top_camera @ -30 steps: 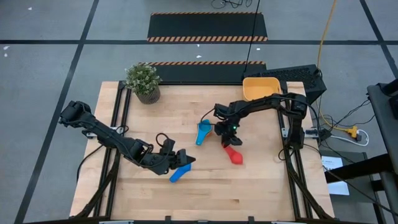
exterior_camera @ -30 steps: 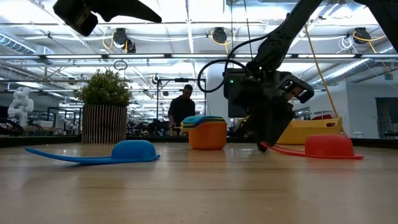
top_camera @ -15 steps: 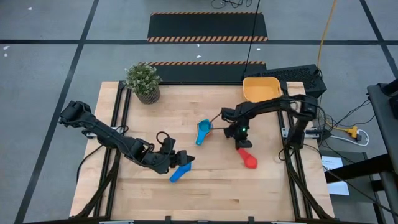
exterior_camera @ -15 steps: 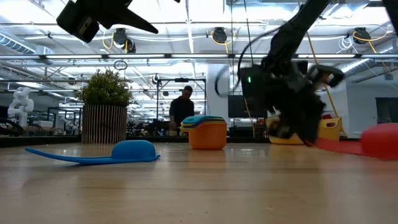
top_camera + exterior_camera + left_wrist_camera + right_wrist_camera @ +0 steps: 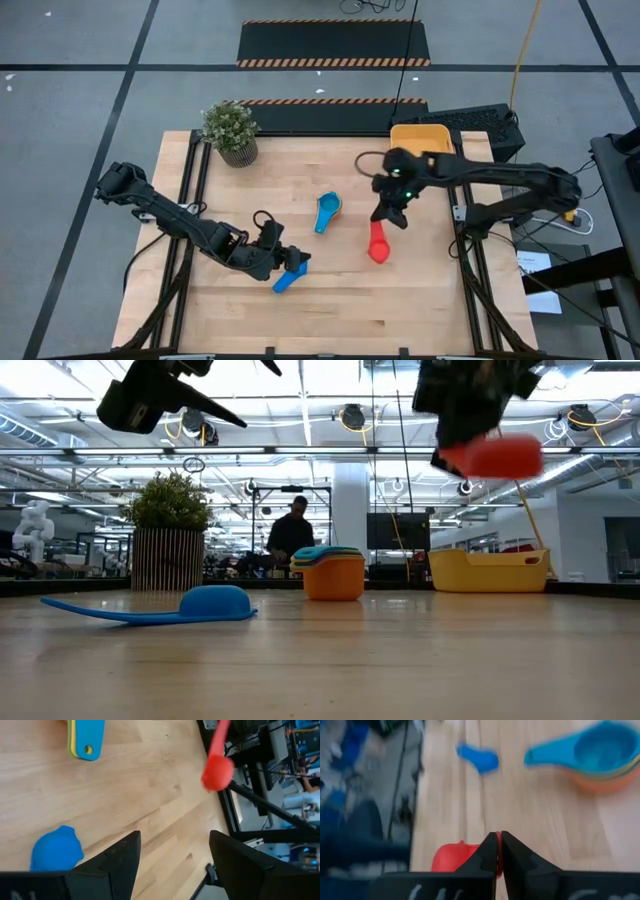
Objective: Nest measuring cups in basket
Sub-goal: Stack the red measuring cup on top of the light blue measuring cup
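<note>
My right gripper (image 5: 392, 214) pinches the red cup (image 5: 377, 243) by its handle, lifted clear of the table between the nested stack (image 5: 327, 210) and the basket (image 5: 419, 141); its bowl blurs in the low view. My left gripper (image 5: 290, 262), fingers spread, hangs over the blue cup (image 5: 285, 279), partly hiding it, well apart from the basket.

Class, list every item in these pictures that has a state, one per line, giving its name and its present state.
Red cup: held by its handle, lifted clear of the table.
Right end effector: shut on the red cup's handle.
Left end effector: open, holding nothing, above the blue cup.
Blue cup: upside down on the table.
Stack of cups: nested, upright on the table.
Basket: upright; contents cannot be told.
</note>
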You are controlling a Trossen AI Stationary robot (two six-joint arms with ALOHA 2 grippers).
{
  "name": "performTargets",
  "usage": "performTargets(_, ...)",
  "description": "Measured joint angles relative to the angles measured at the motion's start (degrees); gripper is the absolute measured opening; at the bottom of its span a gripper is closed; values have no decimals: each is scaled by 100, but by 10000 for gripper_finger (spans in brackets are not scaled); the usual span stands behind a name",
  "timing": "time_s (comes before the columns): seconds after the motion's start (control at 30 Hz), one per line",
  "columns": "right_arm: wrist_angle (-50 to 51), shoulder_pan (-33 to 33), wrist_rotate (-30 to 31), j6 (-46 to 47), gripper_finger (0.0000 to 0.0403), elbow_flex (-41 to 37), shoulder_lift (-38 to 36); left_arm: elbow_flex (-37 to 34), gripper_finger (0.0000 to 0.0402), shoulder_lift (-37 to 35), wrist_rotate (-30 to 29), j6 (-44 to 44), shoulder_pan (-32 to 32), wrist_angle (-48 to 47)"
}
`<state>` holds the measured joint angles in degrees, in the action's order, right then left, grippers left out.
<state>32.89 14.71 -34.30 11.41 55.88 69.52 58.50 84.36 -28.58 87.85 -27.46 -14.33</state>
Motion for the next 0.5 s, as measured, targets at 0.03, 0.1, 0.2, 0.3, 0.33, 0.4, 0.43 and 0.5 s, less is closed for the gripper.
performTargets(0.03, -152, -48, 91, 282, 0, 0, -166, 0, 239, 0, 2, -73, -6, 30)
performTargets(0.1, -487, -155, 318, 826, 0, 0, -457, 0, 239, 0, 2, -219, -7, 105)
performTargets(0.2, -938, -325, 761, 1536, 0, 2, -801, 0, 239, 0, 4, -406, -5, 178)
performTargets(0.3, -1406, -504, 1251, 2007, 0, 7, -1012, 0, 239, 0, 4, -624, -5, 350)
performTargets(0.33, -1564, -558, 1396, 2120, 0, 9, -1051, 0, 239, 0, 4, -708, -5, 423)
performTargets(0.4, -1870, -656, 1666, 2316, 0, 10, -1091, 0, 239, 0, 2, -864, -6, 592)
performTargets(0.43, -2023, -698, 1790, 2399, 0, 10, -1091, 0, 239, 0, 2, -932, -5, 694)
performTargets(0.5, -2345, -772, 2006, 2546, 0, 10, -1087, 0, 239, 0, 0, -1102, -5, 879)
